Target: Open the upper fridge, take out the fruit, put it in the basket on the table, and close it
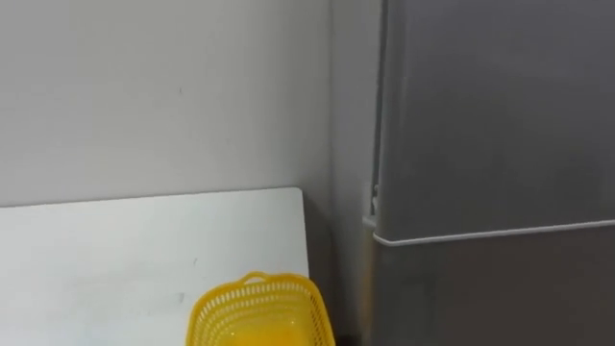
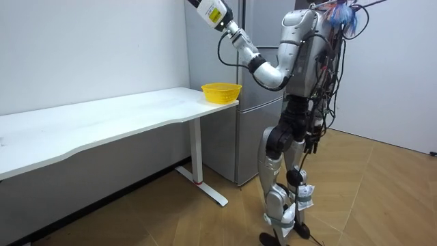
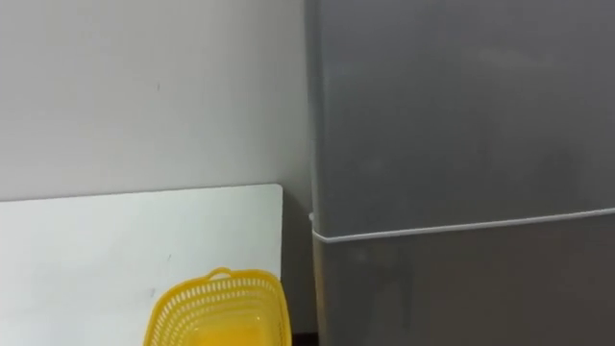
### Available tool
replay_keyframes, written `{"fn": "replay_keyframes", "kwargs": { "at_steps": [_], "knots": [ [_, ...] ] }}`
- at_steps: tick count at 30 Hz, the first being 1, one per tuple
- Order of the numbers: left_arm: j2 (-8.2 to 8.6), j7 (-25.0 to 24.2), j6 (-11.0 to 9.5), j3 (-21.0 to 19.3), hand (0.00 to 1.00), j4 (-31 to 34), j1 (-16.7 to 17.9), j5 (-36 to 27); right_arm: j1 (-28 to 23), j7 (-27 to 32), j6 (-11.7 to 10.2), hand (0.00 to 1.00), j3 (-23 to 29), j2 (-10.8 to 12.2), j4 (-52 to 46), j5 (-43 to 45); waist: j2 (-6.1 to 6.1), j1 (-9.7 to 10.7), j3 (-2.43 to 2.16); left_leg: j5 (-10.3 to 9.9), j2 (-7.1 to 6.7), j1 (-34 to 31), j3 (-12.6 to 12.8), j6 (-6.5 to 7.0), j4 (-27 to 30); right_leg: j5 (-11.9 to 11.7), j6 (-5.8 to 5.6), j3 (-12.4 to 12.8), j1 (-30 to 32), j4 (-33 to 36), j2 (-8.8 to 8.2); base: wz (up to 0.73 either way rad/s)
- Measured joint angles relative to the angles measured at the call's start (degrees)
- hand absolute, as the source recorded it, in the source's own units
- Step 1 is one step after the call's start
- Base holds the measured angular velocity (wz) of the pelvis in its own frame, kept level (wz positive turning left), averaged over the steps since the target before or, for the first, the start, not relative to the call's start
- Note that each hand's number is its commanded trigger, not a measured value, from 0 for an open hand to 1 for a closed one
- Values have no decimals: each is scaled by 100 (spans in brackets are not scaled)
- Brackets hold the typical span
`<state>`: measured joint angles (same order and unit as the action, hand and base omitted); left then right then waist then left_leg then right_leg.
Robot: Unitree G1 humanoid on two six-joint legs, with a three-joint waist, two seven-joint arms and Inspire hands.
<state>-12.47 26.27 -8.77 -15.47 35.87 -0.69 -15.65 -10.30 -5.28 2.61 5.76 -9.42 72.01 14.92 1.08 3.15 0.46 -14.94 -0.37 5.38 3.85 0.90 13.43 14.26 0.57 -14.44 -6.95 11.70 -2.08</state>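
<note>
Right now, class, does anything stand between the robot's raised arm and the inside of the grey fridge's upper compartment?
Yes: the grey upper fridge door is shut, closing off the compartment. The yellow plastic mesh basket sits aside on the white table, not in the way.

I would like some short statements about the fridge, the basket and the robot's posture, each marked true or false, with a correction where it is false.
1. The yellow basket stands on the white table, at the end next to the fridge. True.
2. The upper door of the fridge is open. False: it is closed, and only a thin seam separates it from the lower door.
3. The robot kneels before the fridge. False: in the room view it stands upright on the wooden floor.
4. One arm of the robot is raised high towards the upper part of the fridge. True.
</note>
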Motion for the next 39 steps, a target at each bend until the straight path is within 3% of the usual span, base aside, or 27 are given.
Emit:
{"fn": "replay_keyframes", "kwargs": {
  "at_steps": [3,7,11,15,19,23,25,30,39],
  "knots": [
    [0,-836,136,390,0,4,-251,-262,57,-47,8,0,7,-1,188,140,-67,139,-8,0,0,-19,54,0,-2,-2,-1,18,12,-3,-1,-5],
    [3,-1734,284,839,0,2,-279,-484,26,-123,86,0,10,0,204,211,-76,315,-33,0,60,-80,90,0,-2,-39,-4,45,55,-4,10,-5],
    [7,-2338,451,1204,0,-6,-360,-643,65,-158,116,0,4,4,233,213,-96,429,-25,0,72,-86,121,0,-17,-52,0,57,70,-5,20,-1],
    [9,-2851,633,1365,0,-35,-365,-1251,83,-109,149,0,-2,3,231,201,-64,457,-34,0,86,-66,170,0,-14,-87,2,162,92,-6,39,-11],
    [8,-3176,772,1415,0,-80,-364,-1427,84,-72,231,0,3,3,225,186,-12,473,-42,3,87,-58,220,5,-9,-109,2,189,91,-4,40,-4],
    [9,-3479,868,1419,0,-117,-364,-1544,73,-51,243,0,5,-20,206,176,42,469,-8,10,88,-87,231,18,12,-127,1,200,126,7,35,0],
    [7,-3625,877,1411,0,-123,-365,-1839,76,-31,240,0,7,-52,172,159,108,463,-38,15,84,-114,250,28,10,-119,-5,266,196,9,38,-6],
    [1,-3888,892,1417,0,-130,-363,-2421,136,29,231,0,12,-125,151,142,128,458,-41,26,81,-130,263,37,31,-122,1,273,208,23,40,-1],
    [-2,-4164,927,1609,0,-176,-362,-2478,163,90,233,0,0,-202,158,142,125,452,-39,28,84,-111,308,38,20,-123,-1,276,214,93,21,-1]
  ]
}}
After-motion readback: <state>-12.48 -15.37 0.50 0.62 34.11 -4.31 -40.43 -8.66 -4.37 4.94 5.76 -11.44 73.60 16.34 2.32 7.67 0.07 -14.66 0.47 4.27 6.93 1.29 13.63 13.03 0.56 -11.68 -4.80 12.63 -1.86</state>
